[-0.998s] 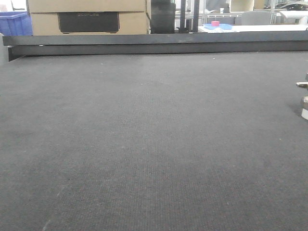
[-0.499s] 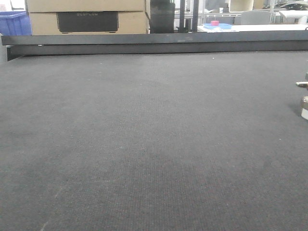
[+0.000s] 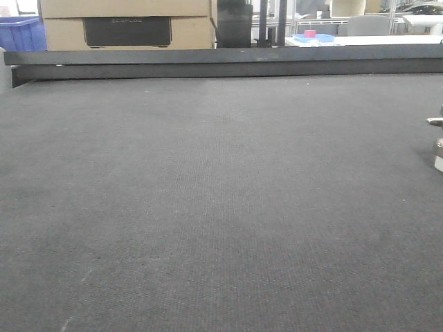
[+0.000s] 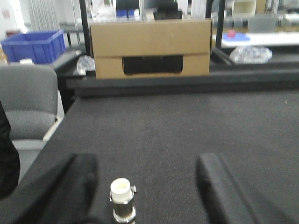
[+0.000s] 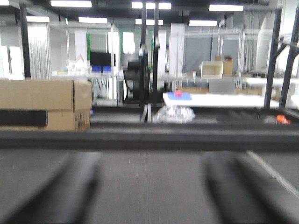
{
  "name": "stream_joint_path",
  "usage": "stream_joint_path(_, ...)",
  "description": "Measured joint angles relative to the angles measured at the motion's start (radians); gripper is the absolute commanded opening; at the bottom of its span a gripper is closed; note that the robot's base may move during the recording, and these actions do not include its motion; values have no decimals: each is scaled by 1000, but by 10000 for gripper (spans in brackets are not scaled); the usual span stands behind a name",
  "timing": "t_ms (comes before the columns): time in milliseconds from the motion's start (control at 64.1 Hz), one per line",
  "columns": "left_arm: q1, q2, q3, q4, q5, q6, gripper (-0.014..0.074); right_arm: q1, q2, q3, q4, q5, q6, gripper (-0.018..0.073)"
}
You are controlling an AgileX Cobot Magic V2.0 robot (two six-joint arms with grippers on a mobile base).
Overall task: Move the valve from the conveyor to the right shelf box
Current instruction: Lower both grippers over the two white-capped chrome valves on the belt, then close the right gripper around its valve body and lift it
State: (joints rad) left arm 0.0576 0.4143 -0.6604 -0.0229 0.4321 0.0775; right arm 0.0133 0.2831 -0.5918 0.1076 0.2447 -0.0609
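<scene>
The valve (image 3: 437, 144) stands at the right edge of the front view on the dark grey conveyor belt (image 3: 208, 194), cut off by the frame, its thin lever pointing left. In the left wrist view a small fitting (image 4: 123, 201) with a cream top and a silvery body stands upright on the belt. It sits between the spread fingers of my left gripper (image 4: 145, 161), nearer the left finger (image 4: 77, 182) and apart from both. I cannot tell whether it is the same valve. My right gripper (image 5: 152, 163) is open and empty over the belt, its fingers blurred.
The black side rail (image 3: 221, 62) runs along the far edge of the belt. Behind it stand a cardboard box (image 4: 149, 49) and a blue crate (image 4: 35, 44). A grey chair (image 4: 25, 105) is by the belt's left edge. A white table (image 5: 215, 99) stands further back.
The front view shook slightly. The valve stays at the right edge in about the same place, and nothing was grasped or let go.
</scene>
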Motion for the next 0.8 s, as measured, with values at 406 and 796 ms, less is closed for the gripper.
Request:
stream_joint_path(406,-3,398,-284,-23,324,-78,591,0,355,-182,4,229,0,570)
stream_joint_path(796,-76,474,-342,23,347,-78,591,0,915,-683,4,739,-29,570)
